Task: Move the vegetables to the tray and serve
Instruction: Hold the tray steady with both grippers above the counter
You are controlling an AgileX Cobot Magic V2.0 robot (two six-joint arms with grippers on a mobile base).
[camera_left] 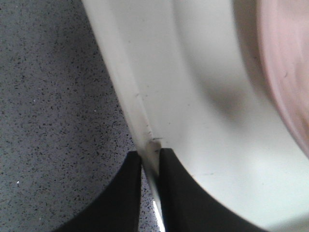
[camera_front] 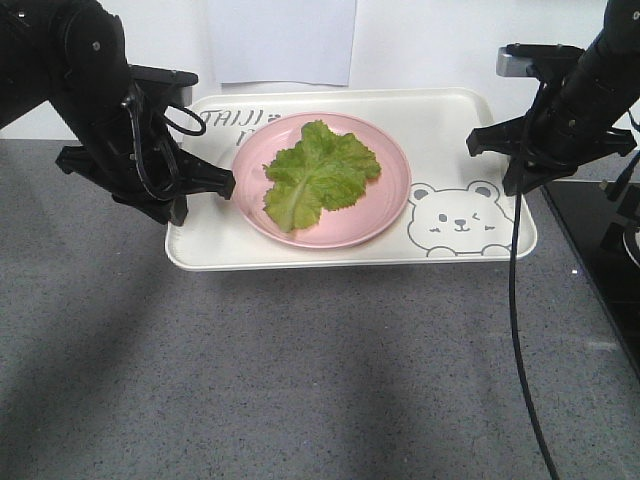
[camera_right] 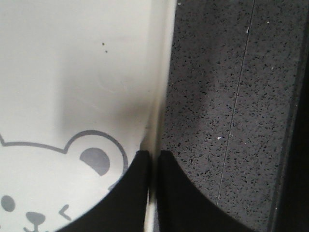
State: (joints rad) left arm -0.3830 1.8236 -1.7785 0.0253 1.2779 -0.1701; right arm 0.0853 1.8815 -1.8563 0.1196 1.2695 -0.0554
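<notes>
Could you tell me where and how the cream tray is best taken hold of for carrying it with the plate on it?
Grip the tray by its raised rim on the two short sides, one gripper from each side. The rim is thin and stands up, so jaws can straddle it. The left gripper and right gripper sit on it that way. The lettuce on the pink plate favours a level lift.

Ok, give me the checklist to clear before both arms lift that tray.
1. Left gripper closed on the tray rim: ok, fingers either side of the left edge.
2. Right gripper closed on the right rim: ok, same pinch.
3. Lettuce on the pink plate: ok, lying inside its rim.
4. Plate fully inside the tray: ok.
5. Grips level with each other: cannot tell.
6. Right arm's cable clear of the tray: not ok, it hangs across the front right corner.
</notes>
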